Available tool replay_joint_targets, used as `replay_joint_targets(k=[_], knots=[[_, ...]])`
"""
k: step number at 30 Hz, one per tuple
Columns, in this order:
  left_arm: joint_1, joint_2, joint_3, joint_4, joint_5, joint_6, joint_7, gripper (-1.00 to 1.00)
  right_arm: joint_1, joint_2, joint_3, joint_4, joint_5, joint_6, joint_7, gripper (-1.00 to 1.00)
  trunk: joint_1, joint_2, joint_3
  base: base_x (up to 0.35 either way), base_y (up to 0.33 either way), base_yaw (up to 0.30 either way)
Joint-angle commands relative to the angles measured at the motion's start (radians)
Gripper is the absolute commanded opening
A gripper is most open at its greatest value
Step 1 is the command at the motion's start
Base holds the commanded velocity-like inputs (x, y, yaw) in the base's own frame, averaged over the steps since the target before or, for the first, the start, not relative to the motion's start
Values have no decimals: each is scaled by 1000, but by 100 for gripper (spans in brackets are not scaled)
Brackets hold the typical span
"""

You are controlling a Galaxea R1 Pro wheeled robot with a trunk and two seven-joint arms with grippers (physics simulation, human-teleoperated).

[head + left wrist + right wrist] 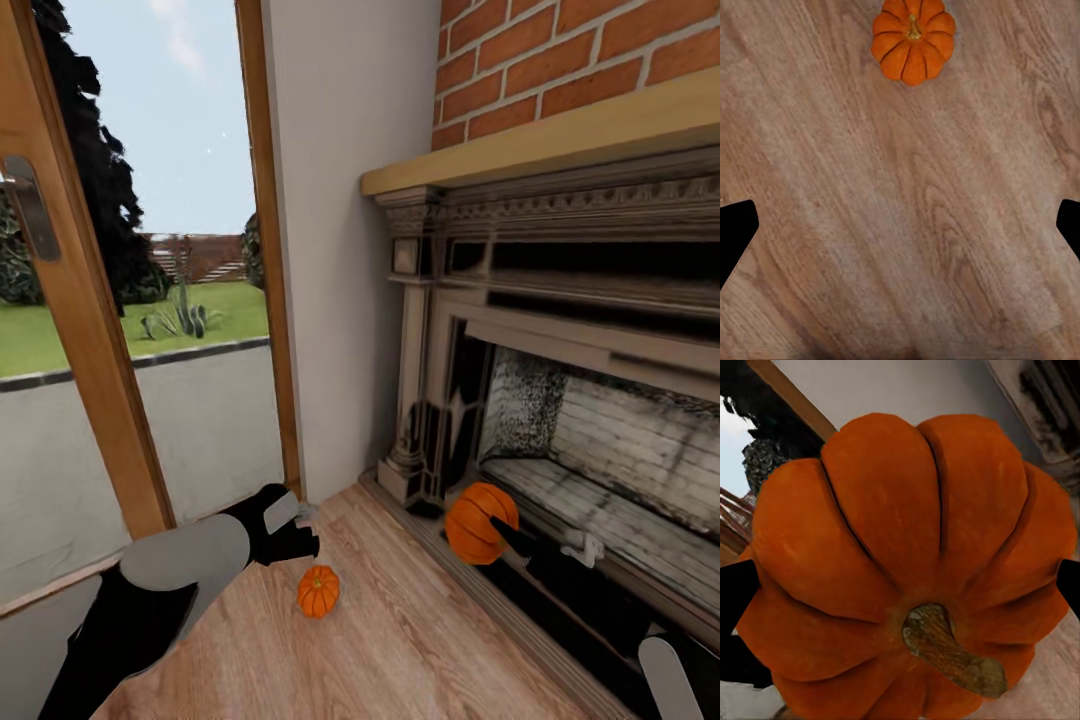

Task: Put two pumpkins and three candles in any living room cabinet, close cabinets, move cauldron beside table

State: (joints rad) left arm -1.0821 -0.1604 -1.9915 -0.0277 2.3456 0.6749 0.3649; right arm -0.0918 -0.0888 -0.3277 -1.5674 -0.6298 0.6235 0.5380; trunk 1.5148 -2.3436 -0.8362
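A small orange ribbed pumpkin (318,590) sits on the wooden floor, stem up. It also appears in the left wrist view as a pumpkin (913,37) lying beyond the fingers. My left gripper (296,530) hovers just above and to the left of it, open, with nothing between its dark fingertips (736,232). My right gripper (500,530) is shut on a second orange pumpkin (476,522), held above the floor in front of the fireplace. That pumpkin (907,562) sits between the fingers (735,600) with its stem facing the camera.
A stone fireplace (560,400) with a raised hearth edge stands to the right, under a wooden mantel (560,140) and brick wall. A wood-framed glass door (110,400) and a white wall corner (330,300) close off the left and back. Wooden floor (400,650) lies between.
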Motion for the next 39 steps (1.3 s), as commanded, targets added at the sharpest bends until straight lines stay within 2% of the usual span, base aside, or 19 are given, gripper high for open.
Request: replay_joint_targets(k=[1,4,11,12,15,19,21,24,25,27,29,32,35,39], knots=[[-2,-2,-38,-3,7,-25,7,100,0,1,-16,0,-7,12,46,-100,4,-8,-4,0,0,0],[-2,0,-45,-3,3,-60,5,100,0,0,-17,1,-15,26,74,-100,15,-29,-14,0,0,0],[-2,2,-47,-3,2,-63,2,100,0,1,-21,3,-20,77,97,-100,42,-78,-36,0,0,0],[-2,2,-46,-3,2,-63,3,100,0,14,-22,6,-21,75,118,-100,46,-85,-39,0,0,0],[-2,1,-46,-3,1,-63,3,100,-1,50,-24,5,-20,59,121,-100,57,-106,-48,0,0,0],[-2,2,-47,-3,1,-63,5,100,-4,62,-22,1,-22,69,100,-100,73,-134,-61,0,0,0],[-2,3,-47,-3,1,-63,5,100,-43,72,-15,0,-30,96,23,-100,77,-141,-64,0,0,0],[-2,5,-47,-3,1,-63,5,100,-217,85,4,0,-67,153,-53,-100,77,-141,-64,0,0,0],[-2,5,-47,-3,1,-63,5,100,-263,86,13,1,-81,162,-80,-100,77,-141,-64,0,0,0],[-2,5,-47,-3,1,-63,6,100,-318,91,28,4,-125,174,-159,-100,80,-148,-67,0,0,0],[-2,5,-47,-3,1,-64,6,100,-336,105,42,8,-155,177,-200,-100,85,-157,-74,0,0,0],[-2,5,-47,-3,0,-66,6,100,-342,125,58,11,-164,174,-215,-100,87,-157,-85,0,0,0],[-2,5,-47,-3,0,-75,4,100,-343,127,60,11,-167,173,-214,-100,88,-158,-97,0,0,0],[-2,5,-47,-3,0,-102,3,100,-342,127,60,11,-167,176,-169,-100,90,-159,-112,0,0,0]])
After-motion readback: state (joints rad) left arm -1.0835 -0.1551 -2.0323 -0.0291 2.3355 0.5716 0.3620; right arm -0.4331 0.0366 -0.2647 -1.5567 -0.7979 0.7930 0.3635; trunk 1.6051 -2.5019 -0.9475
